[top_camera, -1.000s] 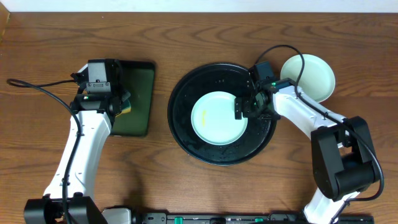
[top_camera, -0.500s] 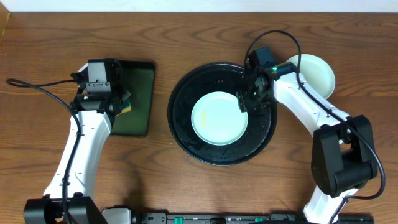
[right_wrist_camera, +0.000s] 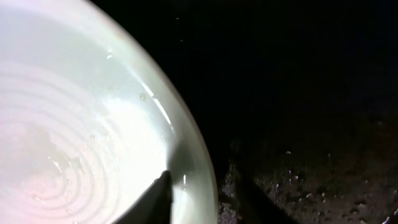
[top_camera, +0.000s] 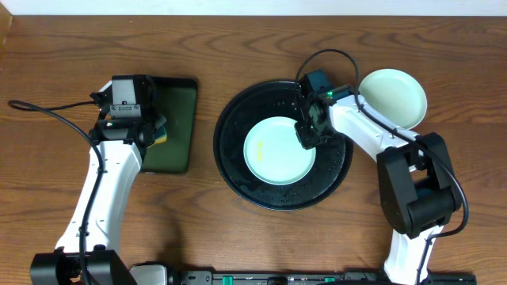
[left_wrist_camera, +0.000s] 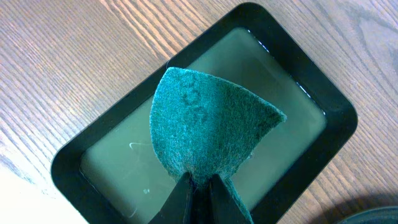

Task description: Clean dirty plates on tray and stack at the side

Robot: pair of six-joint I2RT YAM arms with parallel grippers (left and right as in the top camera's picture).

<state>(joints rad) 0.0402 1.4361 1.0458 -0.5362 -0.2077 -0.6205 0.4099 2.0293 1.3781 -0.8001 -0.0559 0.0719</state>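
Left of the round black tray [top_camera: 235,170], past a strip of bare desk [top_camera: 204,119], the left jaws are pinched tight on a green sponge [left_wrist_camera: 211,130] over the rectangular tray [left_wrist_camera: 339,109]. A mint plate [top_camera: 273,154] lies flat, face up, mid-tray, with bare floor ringing it. The right jaws straddle its right rim, narrowed, though I cannot tell if they grip; a second plate [top_camera: 396,99] sits just right of the tray.

The left arm [top_camera: 99,190] and right arm [top_camera: 368,136] had white links and black joints. A black block [top_camera: 125,96] sat on the left wrist; a green light [top_camera: 325,93] glowed on the right. Black cables [top_camera: 341,57] trailed from both. The left gripper [left_wrist_camera: 199,182] had dark fingers [left_wrist_camera: 180,204].
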